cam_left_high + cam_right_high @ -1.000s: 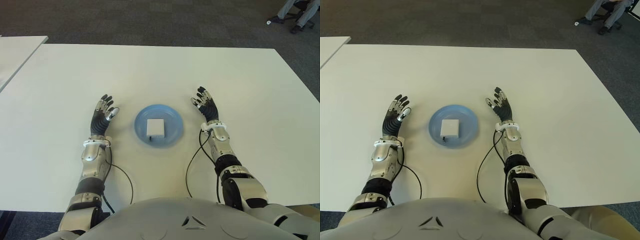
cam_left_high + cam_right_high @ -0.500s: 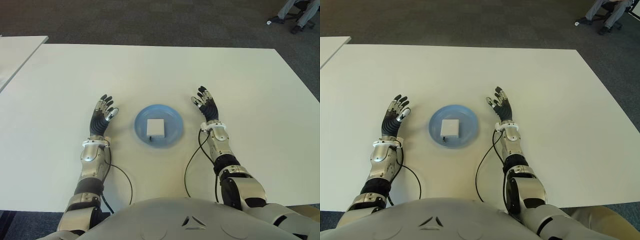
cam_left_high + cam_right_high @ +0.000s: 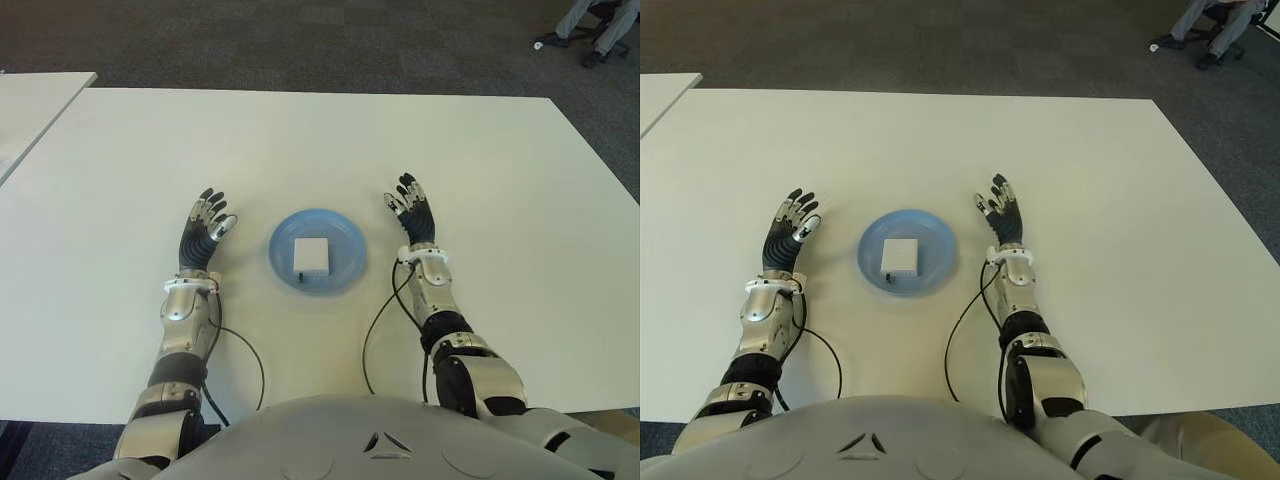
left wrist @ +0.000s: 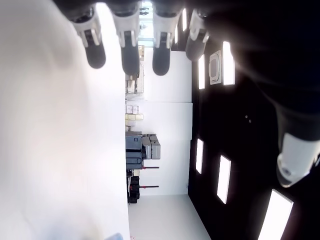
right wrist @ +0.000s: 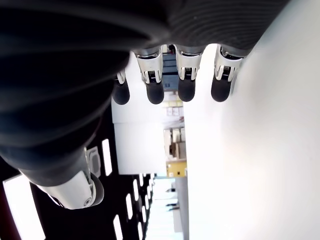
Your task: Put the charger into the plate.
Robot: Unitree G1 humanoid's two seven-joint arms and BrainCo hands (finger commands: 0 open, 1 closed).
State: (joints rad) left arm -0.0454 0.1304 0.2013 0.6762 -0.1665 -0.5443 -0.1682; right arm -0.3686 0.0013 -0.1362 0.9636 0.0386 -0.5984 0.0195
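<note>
- Forearms reach out from the desk's (image 3: 480, 150) near edge, one on each side of the plate (image 3: 349, 245).
- Left hand (image 3: 203, 232) lies beside the plate's left rim, fingers spread and straight, holding nothing.
- Right hand (image 3: 412, 213) lies beside the right rim, fingers likewise extended and empty; it sits slightly farther from the near edge.
- Charger (image 3: 310, 255), a squarish white block, lies inside the plate between both hands, about equally near each, so the placement looks done.
- Beyond them, bare desk runs to the far edge.

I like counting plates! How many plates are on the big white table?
1. The blue plate sits on the table between the left hand and right hand, with the white charger in it. None seems hidden.
</note>
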